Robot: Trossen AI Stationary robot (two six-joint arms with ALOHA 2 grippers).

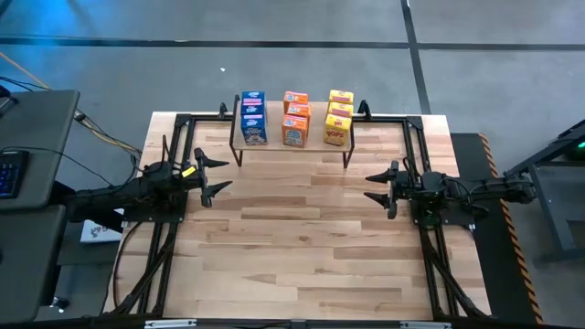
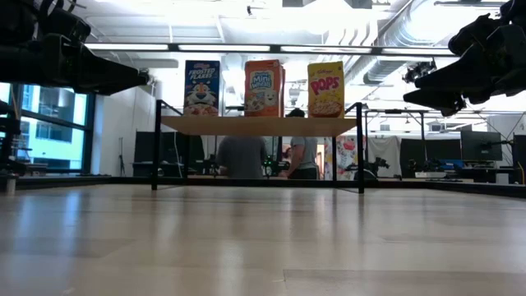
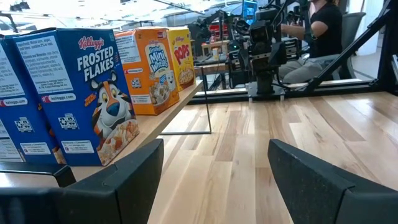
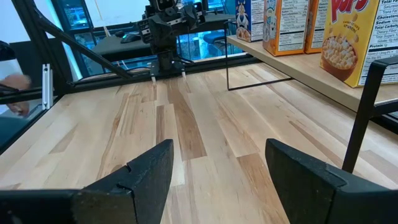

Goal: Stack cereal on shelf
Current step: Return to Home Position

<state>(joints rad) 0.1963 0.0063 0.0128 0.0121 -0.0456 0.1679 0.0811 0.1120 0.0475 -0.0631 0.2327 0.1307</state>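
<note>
**Nine boxes on shelf, both grippers empty**

Logged from above: cereal in three rows on the shelf (image 1: pixel 292 152) at the far edge of the table (image 1: pixel 302 247). Blue boxes (image 1: pixel 253 117) on the left, orange boxes (image 1: pixel 295 117) in the middle, yellow boxes (image 1: pixel 339 116) on the right. Three deep per row as seen from above. At table height only the front box of each row visible, the others hidden behind it.

Noted left gripper (image 1: pixel 227 174) at the table's left side, short of the shelf's near corner, fingers spread wide, nothing between them. Same for right gripper (image 1: pixel 369 186) on the right side: fingers wide apart, empty, facing the left one across the table. Well apart from each other and from the boxes.

Both arms cut off at the upper corners in the low view, fingertips hard to make out there. Behind the shelf, two people (image 2: pixel 242 156) partly hidden by the plank. Blurred hand (image 4: pixel 15 84) at the edge of the right wrist view.
</note>
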